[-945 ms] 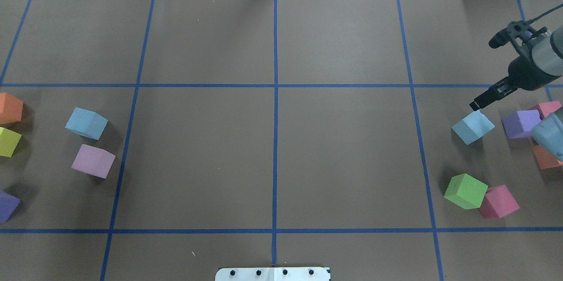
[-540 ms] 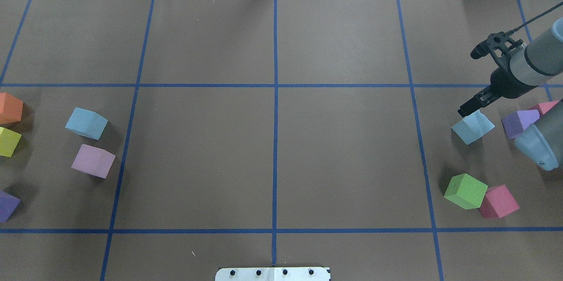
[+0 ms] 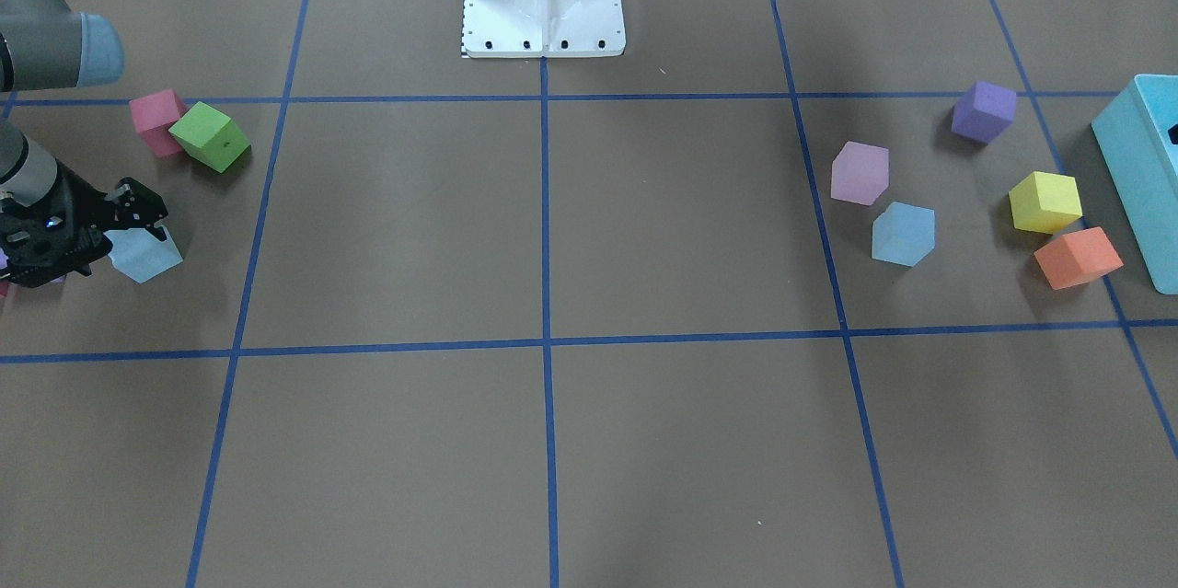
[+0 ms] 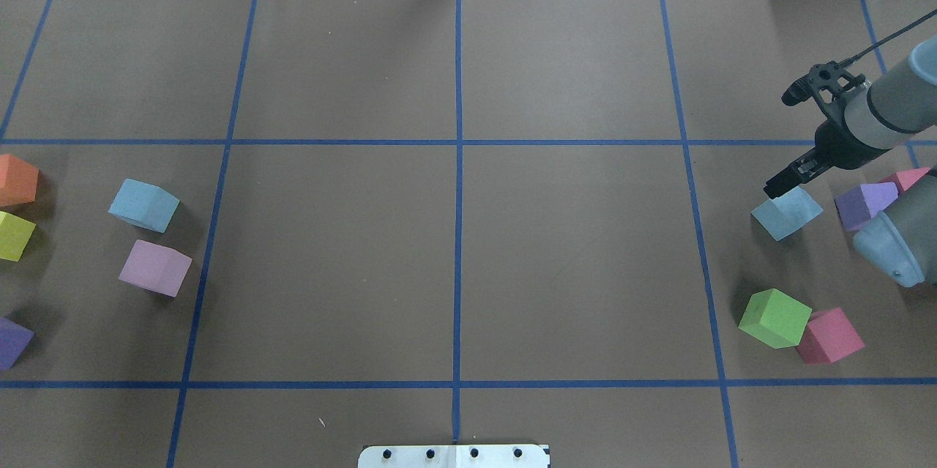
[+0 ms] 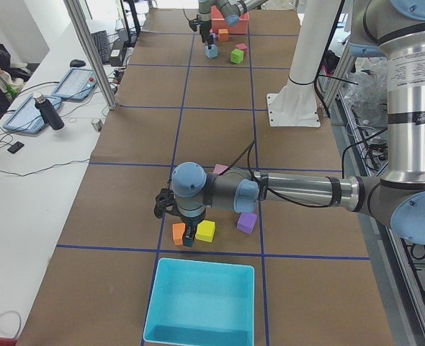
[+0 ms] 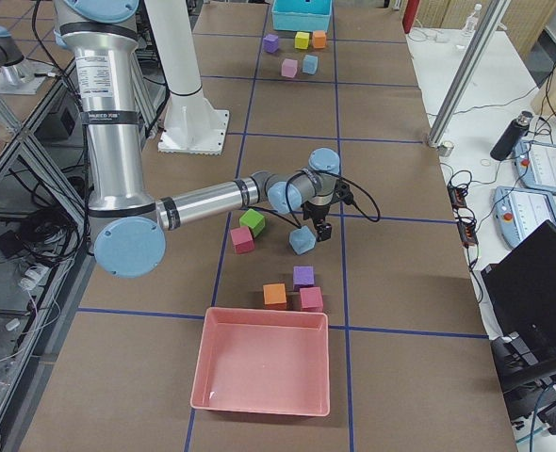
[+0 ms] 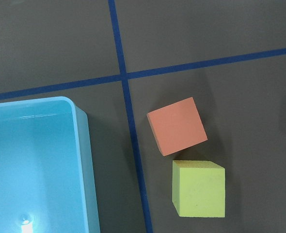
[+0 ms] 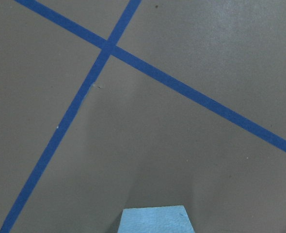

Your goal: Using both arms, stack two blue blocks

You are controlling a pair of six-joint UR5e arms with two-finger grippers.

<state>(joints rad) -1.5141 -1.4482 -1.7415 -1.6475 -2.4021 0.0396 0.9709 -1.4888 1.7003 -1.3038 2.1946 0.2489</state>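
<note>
**Overhead view, read from the robot's left.** At the left margin lie an orange cube (image 4: 16, 180), a yellow cube (image 4: 15, 236) and a dark purple cube (image 4: 13, 342). Inward of these the first blue block (image 4: 143, 204) sits flat on the brown table cover (image 4: 337, 255), near a lilac cube (image 4: 155, 268) but not touching it.

The left gripper (image 5: 188, 240) appears only in the exterior left view. It hangs over the orange and yellow cubes, near the turquoise box (image 5: 199, 303). Whether its jaws are apart or together cannot be told. Its wrist camera looks straight down on those two cubes and one corner of the box.

On the right, the second blue block (image 4: 787, 212) sits on the cover, well apart from the first. The right gripper (image 4: 774, 188) points down with its tip at the block's far upper edge. Its jaws stand wide open. Its wrist camera catches only the block's top at the lower edge of the picture.

Further right, the right arm (image 4: 889, 105) partly hides a violet cube (image 4: 866, 204) and a pale pink cube (image 4: 908, 177). Nearer the robot, a green cube (image 4: 774, 318) touches a magenta cube (image 4: 829, 336).
</note>
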